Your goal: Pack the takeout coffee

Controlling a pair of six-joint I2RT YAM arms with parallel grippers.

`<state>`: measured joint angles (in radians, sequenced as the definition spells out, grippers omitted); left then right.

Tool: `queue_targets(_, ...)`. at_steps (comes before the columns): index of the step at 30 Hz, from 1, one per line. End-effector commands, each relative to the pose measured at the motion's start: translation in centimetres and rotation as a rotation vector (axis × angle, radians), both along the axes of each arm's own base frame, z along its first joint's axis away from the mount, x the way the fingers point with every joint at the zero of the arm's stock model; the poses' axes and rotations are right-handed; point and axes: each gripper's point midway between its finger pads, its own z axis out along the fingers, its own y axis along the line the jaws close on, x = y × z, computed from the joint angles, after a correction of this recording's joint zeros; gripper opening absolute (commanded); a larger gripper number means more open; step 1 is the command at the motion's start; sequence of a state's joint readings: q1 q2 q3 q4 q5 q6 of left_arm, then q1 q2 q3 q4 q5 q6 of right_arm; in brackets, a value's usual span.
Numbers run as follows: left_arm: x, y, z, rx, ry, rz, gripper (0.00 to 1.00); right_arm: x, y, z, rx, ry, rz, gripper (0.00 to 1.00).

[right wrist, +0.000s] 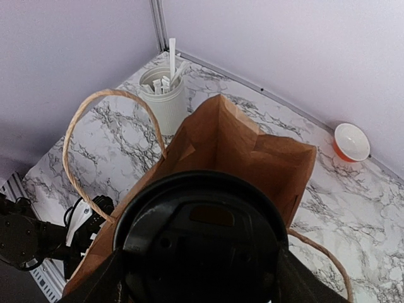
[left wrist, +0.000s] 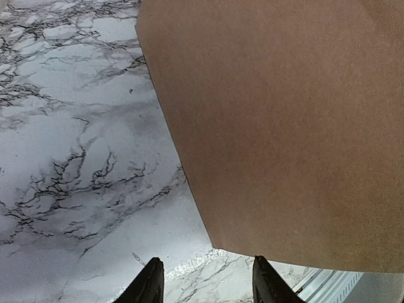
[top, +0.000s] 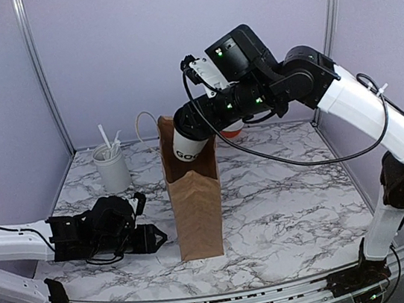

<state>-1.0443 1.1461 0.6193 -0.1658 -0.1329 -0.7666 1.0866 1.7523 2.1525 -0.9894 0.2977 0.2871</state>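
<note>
One takeout coffee (top: 185, 150) gripped by right tool (right wrist: 202, 287) at bag (top: 194, 205) mouth, left tool (left wrist: 205, 281) parted, utensil holder (top: 112, 170) behind

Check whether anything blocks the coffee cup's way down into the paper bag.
Nothing visible does. The takeout coffee hangs right at the open mouth of the brown paper bag, and both handles fall outside it. The bag's bottom is hidden.

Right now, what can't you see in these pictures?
- Inside of the paper bag: top view, its own walls hide it; right wrist view, the black lid blocks it.
- Lettering on the takeout coffee: top view, the cup's curve cuts it off.
- Bag's top and handles: left wrist view, past the frame edge.
</note>
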Motion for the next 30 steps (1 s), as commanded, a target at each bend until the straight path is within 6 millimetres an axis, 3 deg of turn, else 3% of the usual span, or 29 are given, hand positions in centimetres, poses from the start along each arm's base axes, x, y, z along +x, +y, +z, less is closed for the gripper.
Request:
queue_targets(1,-1.6,-3.4,-0.9,-0.054,0.031,-0.133,0.47,-0.1,-0.9,0.4,-0.033,0.0,-0.013,0.68)
queue_targets(9,-2.8,-5.5,-4.2,-0.016,0.083,-0.18,0.46,0.0,-1.4,1.2,-0.026,0.003,0.018,0.68)
queue_targets(17,-2.9,-9.4,-4.3,-0.031,0.071,-0.241,0.46,0.1,-0.8,-0.3,-0.086,0.029,0.051,0.68)
queue_targets(22,-2.5,-13.2,-3.0,-0.086,0.036,-0.295,0.46,0.5,-1.0,-1.4,-0.116,0.047,0.044,0.68)
queue_targets(25,-2.3,-13.7,-2.7,-0.086,0.022,-0.3,0.46,0.8,-1.3,-2.1,-0.131,0.059,0.036,0.68)
queue_targets(30,-2.2,-12.8,-2.2,-0.07,0.004,-0.291,0.46,1.5,-2.0,-3.6,-0.156,0.092,0.019,0.68)
